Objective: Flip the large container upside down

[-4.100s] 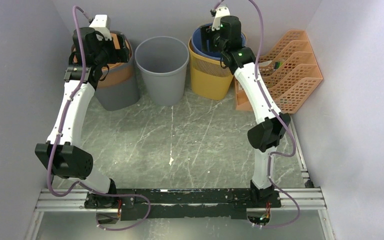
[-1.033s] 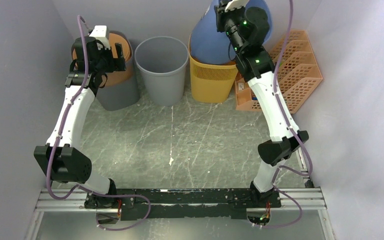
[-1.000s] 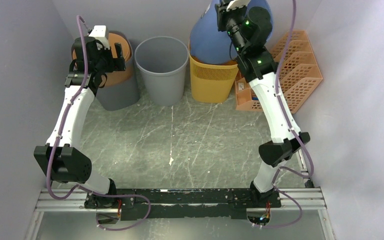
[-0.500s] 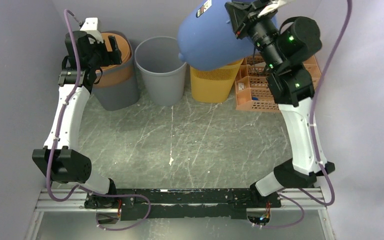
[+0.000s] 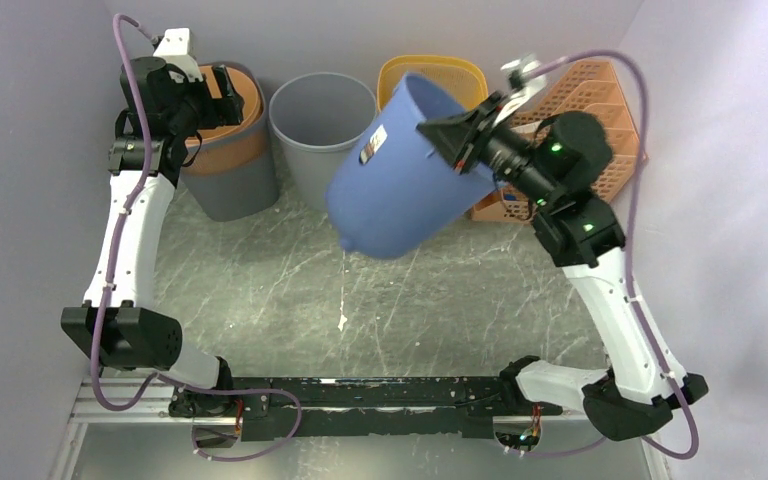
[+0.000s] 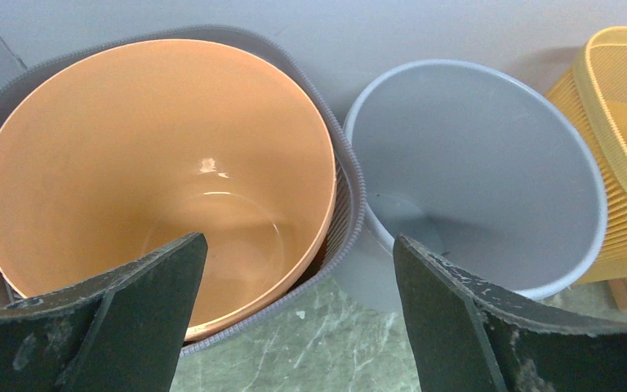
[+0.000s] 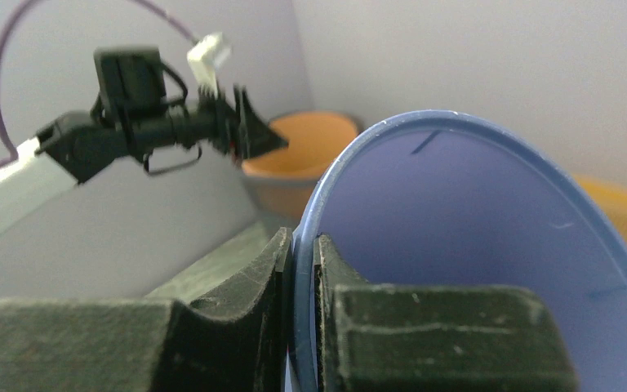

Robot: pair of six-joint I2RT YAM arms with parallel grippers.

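The large container is a blue bin (image 5: 390, 185) with a white label. It hangs tilted in the air over the table's back middle, its base lower and nearer to me and its mouth up toward the back right. My right gripper (image 5: 457, 140) is shut on its rim (image 7: 300, 245), one finger inside and one outside. The bin's blue inside (image 7: 473, 245) fills the lower right of the right wrist view. My left gripper (image 5: 222, 92) stands open (image 6: 298, 241) with nothing between its fingers, above the near rim of an orange bin (image 6: 155, 163).
The orange bin (image 5: 232, 135) is nested in a dark grey ribbed bin (image 5: 232, 195) at the back left. A grey bin (image 5: 323, 120) stands beside it, then a yellow mesh basket (image 5: 430, 70) and an orange file rack (image 5: 600, 110). Walls close in on three sides.
My right arm has lifted the blue bin out of the yellow basket and swung it forward and up over the table. The left gripper drifted slightly back and left.
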